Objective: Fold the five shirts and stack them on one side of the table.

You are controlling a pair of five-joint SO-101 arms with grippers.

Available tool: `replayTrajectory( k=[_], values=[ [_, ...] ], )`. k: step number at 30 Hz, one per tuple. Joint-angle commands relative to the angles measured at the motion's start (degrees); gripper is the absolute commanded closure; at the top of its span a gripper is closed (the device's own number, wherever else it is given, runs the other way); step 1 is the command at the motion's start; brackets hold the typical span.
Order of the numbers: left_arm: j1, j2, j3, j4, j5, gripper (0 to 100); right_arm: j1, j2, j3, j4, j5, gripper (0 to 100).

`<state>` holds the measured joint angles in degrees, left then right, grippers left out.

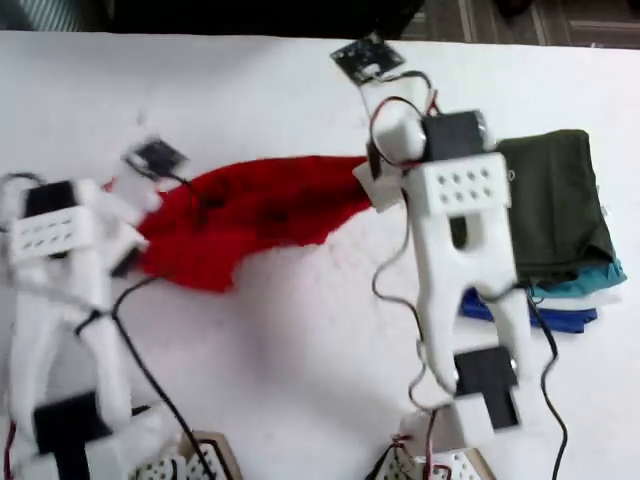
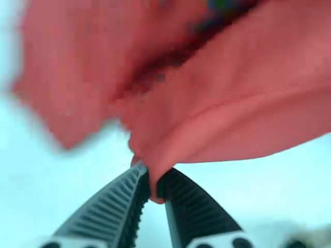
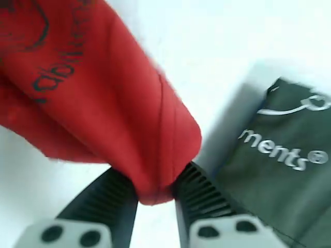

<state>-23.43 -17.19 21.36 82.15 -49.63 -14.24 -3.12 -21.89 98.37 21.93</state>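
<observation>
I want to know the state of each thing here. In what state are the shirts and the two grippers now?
red shirt: not folded, bunched, gripped at both ends.
left gripper: shut on the red shirt.
right gripper: shut on the red shirt.
green shirt: folded, on top of the stack.
stack: teal, white and blue layers under the green shirt, beside the right arm.

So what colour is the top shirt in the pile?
The top shirt is dark green; see high view.
</observation>
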Motion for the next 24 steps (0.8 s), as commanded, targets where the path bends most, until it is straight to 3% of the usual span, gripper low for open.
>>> replayTrajectory(
  k=[1,13,24],
  values=[
    [-4.79,-9.89,-9.49,-0.18,2.99,98,0.57,-8.57,-2.64,-0.31,0.44,98.0],
    [-12.09,-16.57,-38.24,-0.18,16.00,98,0.84,-14.20,-23.21,-1.01,-0.09,98.0],
    [-13.67,-16.66,-54.33,-0.18,16.70,98,2.86,-14.81,-35.43,-0.66,0.35,98.0]
  ],
)
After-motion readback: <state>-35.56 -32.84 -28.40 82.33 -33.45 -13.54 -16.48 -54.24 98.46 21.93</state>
